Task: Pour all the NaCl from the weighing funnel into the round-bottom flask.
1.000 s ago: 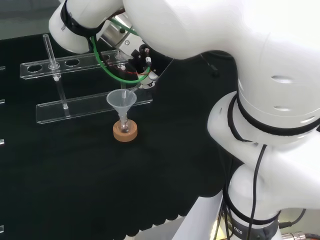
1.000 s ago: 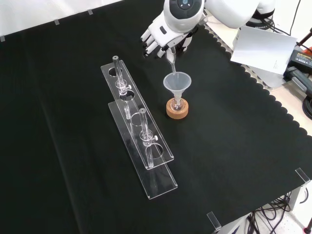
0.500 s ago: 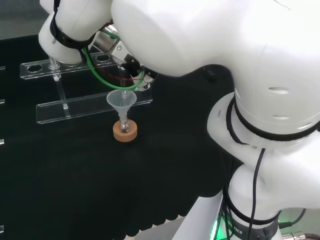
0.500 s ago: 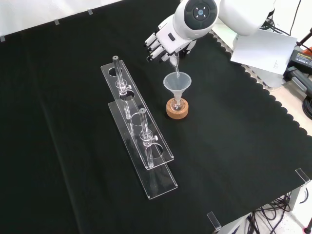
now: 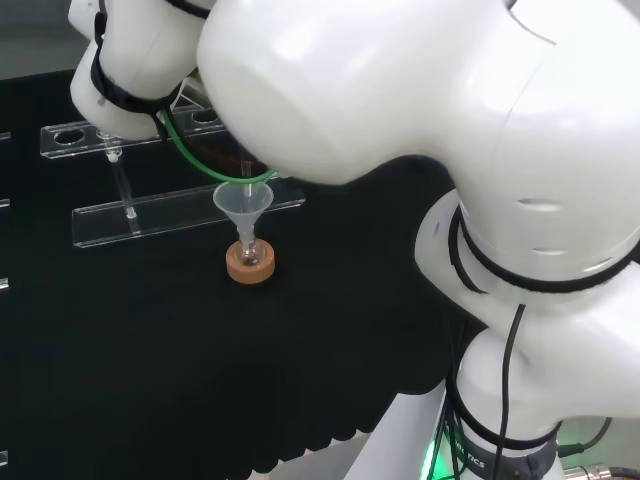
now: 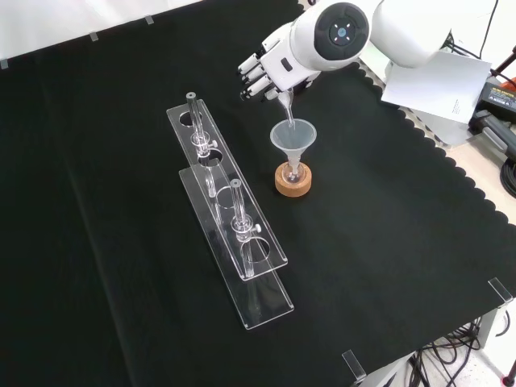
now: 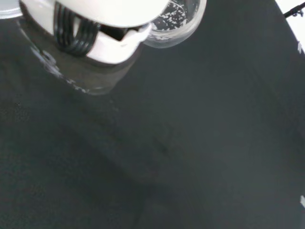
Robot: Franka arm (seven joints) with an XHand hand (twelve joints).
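A small round-bottom flask [image 6: 293,171] sits on a cork ring [image 6: 293,182] with a clear plastic funnel [image 6: 293,135] standing in its neck. In the front view the hand [image 6: 272,66] hovers just behind and above that funnel, its fingers curled round a clear weighing funnel [image 6: 285,105] whose thin spout points steeply down into the funnel's mouth. The wrist view shows the weighing funnel's bowl [image 7: 175,18] with white grains clinging inside, beside a part of the hand [image 7: 97,33]. In the head view the funnel [image 5: 243,203] and cork ring [image 5: 250,264] stand below the arm's links.
One long clear two-tier rack with upright rods lies left of the flask in the front view, behind it in the head view [image 5: 150,215]. The cloth's scalloped edge [image 6: 451,173] runs at the right, with papers [image 6: 431,81] beyond it.
The arm's wrist has turned and swung to the right in the front view, tipping the weighing funnel steeper over the plastic funnel. In the head view the arm's links now cover the hand.
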